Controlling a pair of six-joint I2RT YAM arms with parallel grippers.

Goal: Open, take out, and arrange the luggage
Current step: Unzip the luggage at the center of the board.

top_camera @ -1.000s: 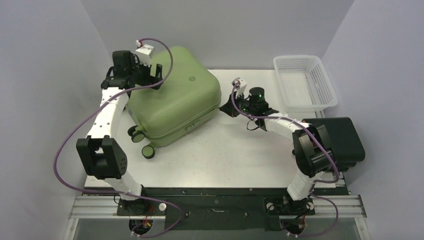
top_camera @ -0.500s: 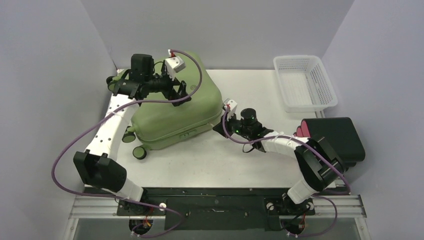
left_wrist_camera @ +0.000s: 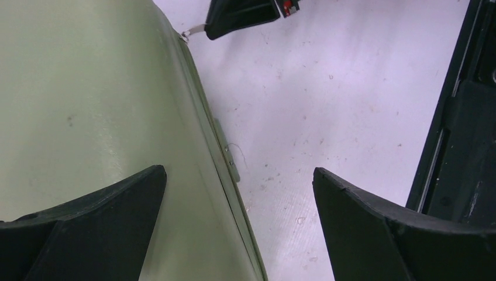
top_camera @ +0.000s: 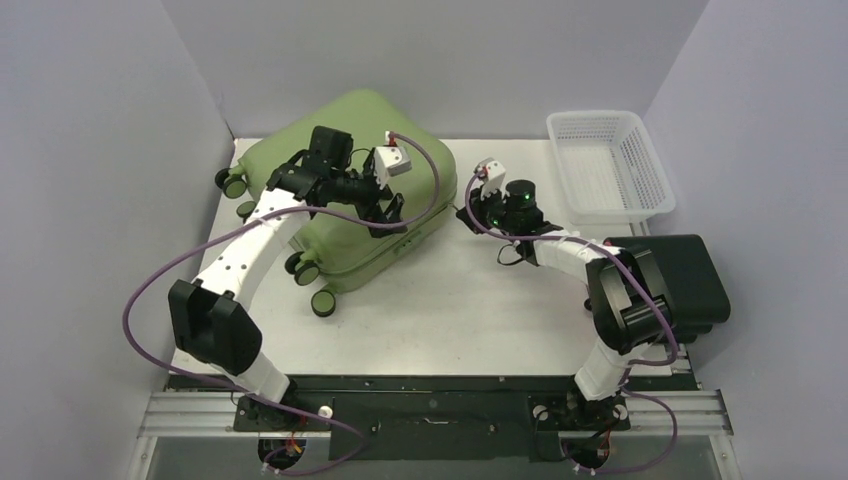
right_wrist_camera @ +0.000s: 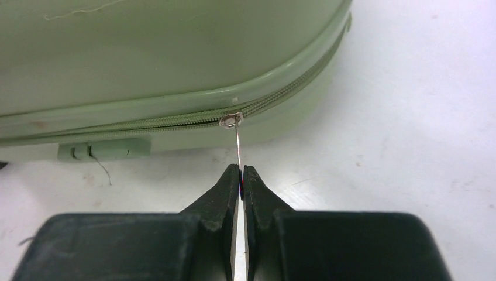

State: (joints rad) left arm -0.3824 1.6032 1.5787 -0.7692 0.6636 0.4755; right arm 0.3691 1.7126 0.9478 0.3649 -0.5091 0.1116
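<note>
the large olive-green hard-shell suitcase (top_camera: 350, 112) lies flat at the back left of the white bench (top_camera: 450, 300). my right hand (right_wrist_camera: 241, 170) is pinched shut on its thin metal zipper pull (right_wrist_camera: 237, 143); my left hand (left_wrist_camera: 238, 171) hangs wide open over the shell's edge, holding nothing. i'd drag the pull along the zipper track (right_wrist_camera: 146, 124), low and in line with it, bracing the shell with the left hand so it doesn't slide.

white tbl (top_camera: 480, 310): luggage (top_camera: 340, 125) left, basket (top_camera: 600, 170) far rt, black case (top_camera: 680, 280) rt
</note>
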